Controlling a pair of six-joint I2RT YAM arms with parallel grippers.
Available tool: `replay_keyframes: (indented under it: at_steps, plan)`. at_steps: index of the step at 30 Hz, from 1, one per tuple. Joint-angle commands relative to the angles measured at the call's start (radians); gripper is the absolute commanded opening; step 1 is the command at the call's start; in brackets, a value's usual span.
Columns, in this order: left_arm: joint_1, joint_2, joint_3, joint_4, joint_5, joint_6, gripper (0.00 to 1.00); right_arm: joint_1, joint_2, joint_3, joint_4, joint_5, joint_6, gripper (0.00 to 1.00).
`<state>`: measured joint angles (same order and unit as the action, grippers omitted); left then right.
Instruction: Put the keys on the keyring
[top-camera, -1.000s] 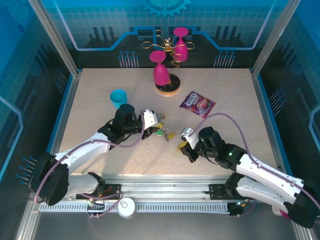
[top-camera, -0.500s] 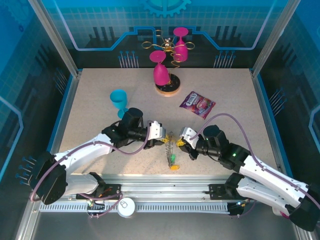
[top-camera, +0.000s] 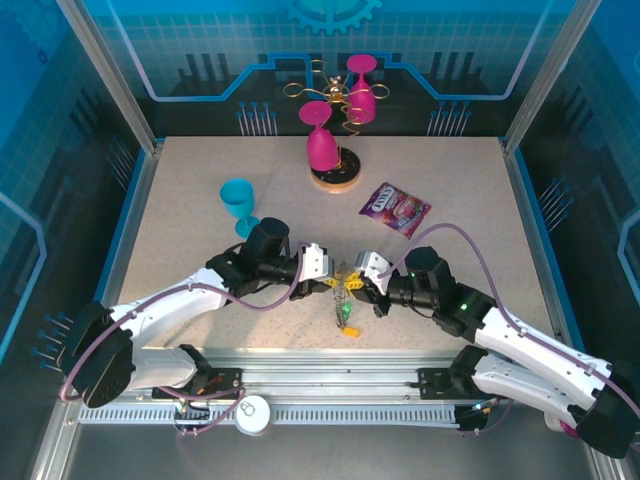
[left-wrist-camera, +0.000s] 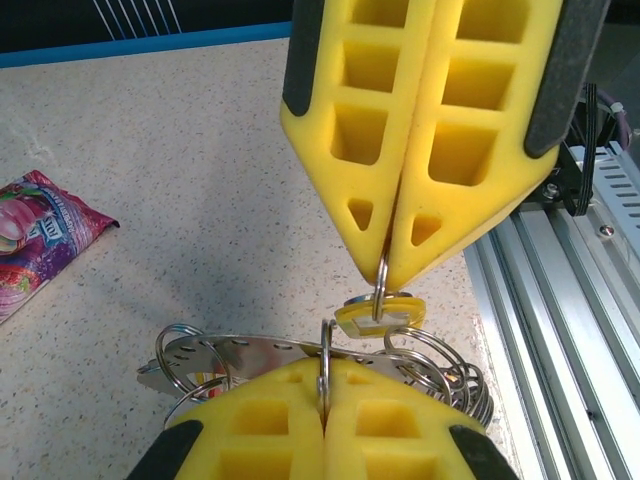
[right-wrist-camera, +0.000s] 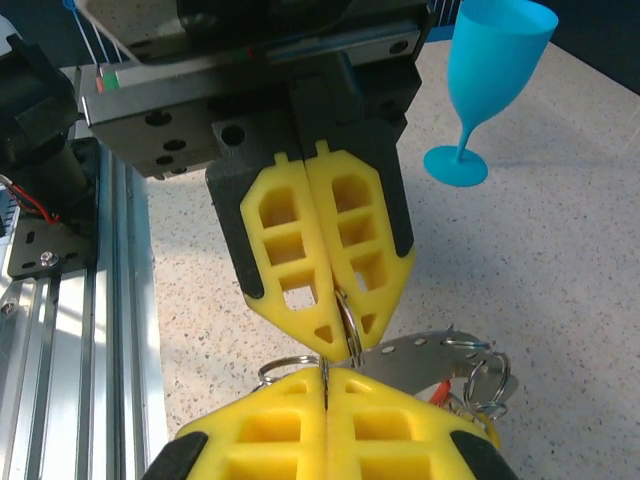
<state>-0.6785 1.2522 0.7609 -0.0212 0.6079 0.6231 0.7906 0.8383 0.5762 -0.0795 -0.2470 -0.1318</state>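
Where my arms meet over the near table (top-camera: 200, 170), my left gripper (top-camera: 323, 272) is pinched tight on a ring of the keyring (left-wrist-camera: 262, 350), held off the surface. More keys (top-camera: 345, 316) hang beneath. Just right, my right gripper (top-camera: 362, 282) is clamped on the yellow key (left-wrist-camera: 380, 312) by its ring.

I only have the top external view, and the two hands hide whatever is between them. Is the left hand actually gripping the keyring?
Observer: Yes. On the left wrist view the left hand is shut on one thin ring of the keyring.
Operator: And the right hand?
Observer: The right hand is shut too, pinching the small ring of a yellow key, which hangs just under its tips.
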Motion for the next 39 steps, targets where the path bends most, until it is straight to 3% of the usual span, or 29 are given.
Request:
replay_keyframes:
  at_steps: [1,15,23,31,39]
  plan:
    - [-0.010,0.006,0.018,0.025,-0.008,-0.009,0.00,-0.008,0.012,0.026,0.056,-0.004,0.004,0.00]
    - [-0.012,0.004,0.016,0.024,0.000,-0.005,0.00,-0.002,0.041,0.024,0.090,0.069,0.035,0.00]
    - [-0.019,-0.001,0.014,0.045,-0.011,-0.027,0.00,-0.001,0.067,0.033,0.090,0.179,0.107,0.00]
    - [-0.037,-0.017,-0.009,0.100,-0.088,-0.038,0.00,-0.002,0.094,0.055,0.080,0.258,0.198,0.00]
    - [-0.053,-0.052,-0.060,0.189,-0.143,0.011,0.00,-0.002,0.117,0.074,0.044,0.234,0.212,0.00]
